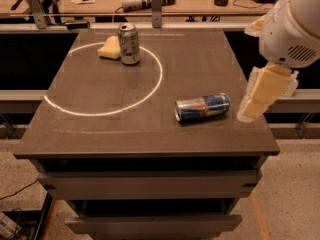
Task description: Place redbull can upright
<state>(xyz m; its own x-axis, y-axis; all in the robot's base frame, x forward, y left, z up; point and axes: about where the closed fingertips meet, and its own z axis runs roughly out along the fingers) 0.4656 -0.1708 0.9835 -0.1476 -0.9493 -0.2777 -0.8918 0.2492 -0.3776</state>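
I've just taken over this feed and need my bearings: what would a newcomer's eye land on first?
The redbull can lies on its side near the front right of the table, outside the white ring. The gripper hangs just right of it, by the table's edge, apart from the can. At the back left, a white-and-green can stands upright on the ring beside a yellow sponge.
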